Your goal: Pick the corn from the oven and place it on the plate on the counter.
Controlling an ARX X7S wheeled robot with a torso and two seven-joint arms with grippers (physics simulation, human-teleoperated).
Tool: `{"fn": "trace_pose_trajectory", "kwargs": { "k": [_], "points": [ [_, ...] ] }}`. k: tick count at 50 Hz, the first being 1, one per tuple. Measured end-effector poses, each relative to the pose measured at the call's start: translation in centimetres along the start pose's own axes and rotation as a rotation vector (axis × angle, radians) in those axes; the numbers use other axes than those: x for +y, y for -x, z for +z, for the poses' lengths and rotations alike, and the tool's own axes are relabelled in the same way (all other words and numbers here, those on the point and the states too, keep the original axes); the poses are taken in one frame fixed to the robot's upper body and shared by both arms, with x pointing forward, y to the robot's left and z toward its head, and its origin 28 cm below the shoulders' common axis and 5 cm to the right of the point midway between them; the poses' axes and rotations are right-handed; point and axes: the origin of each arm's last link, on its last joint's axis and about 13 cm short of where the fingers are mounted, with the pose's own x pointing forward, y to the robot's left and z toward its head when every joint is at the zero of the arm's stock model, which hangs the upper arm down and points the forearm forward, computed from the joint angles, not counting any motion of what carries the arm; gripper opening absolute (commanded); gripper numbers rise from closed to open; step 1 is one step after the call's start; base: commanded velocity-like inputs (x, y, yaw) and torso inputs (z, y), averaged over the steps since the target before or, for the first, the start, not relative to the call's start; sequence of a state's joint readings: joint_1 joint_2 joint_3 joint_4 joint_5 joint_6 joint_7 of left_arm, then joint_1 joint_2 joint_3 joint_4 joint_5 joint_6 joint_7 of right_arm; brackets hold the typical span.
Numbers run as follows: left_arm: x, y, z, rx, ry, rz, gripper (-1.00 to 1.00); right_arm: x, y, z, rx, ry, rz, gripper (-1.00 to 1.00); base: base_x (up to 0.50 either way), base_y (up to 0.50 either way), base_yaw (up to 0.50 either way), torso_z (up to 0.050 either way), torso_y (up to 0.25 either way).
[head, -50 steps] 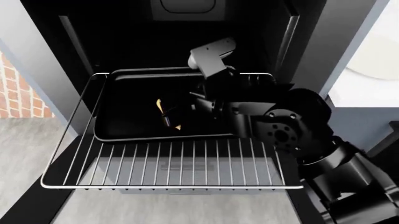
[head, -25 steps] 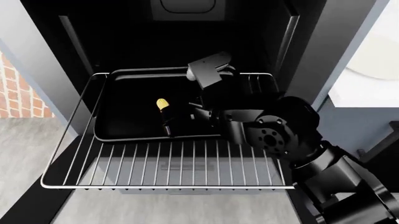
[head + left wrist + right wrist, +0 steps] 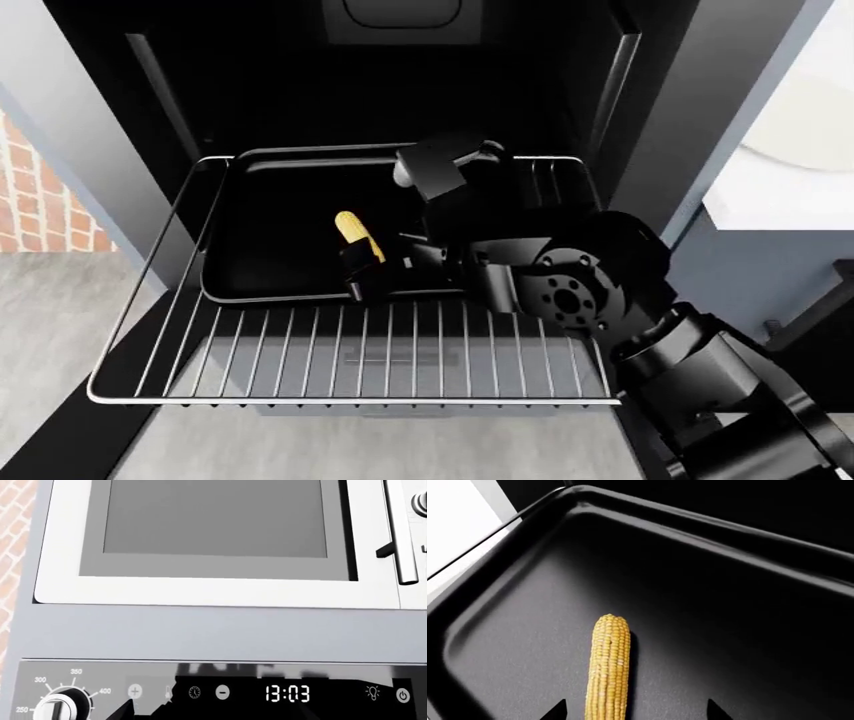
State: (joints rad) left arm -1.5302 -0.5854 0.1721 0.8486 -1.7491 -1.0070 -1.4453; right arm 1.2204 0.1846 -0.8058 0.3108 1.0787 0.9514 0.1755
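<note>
the corn [image 3: 608,672] lies on the black baking tray [image 3: 747,630] on the wire rack [image 3: 360,355] inside the oven [image 3: 267,90]. the right gripper [image 3: 363,272] is spread open around the cob's near end, its fingertips [image 3: 554,711] on either side, not clenched. the left gripper is out of view; its camera faces a control panel [image 3: 213,692] reading "13:03", with dial marks 250, 300, 350, 400.

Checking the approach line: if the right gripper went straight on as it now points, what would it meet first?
Likely the corn, lying between the right gripper's fingertips, then the baking tray floor; depth is unclear.
</note>
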Motion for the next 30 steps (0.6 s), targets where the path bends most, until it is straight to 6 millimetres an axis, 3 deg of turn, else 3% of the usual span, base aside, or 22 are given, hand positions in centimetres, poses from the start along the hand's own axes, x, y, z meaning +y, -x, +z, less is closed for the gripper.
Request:
{"fn": "trace_pose_trajectory", "kwargs": {
  "k": [30],
  "points": [
    [-0.14, 0.01, -0.22, 0.004, 0.005, -0.006, 1.00, 0.94, 0.23, 0.25, -0.015, 0.023, 0.027, 1.00, 0.00, 0.00, 0.00, 0.000, 0.000]
  ]
}}
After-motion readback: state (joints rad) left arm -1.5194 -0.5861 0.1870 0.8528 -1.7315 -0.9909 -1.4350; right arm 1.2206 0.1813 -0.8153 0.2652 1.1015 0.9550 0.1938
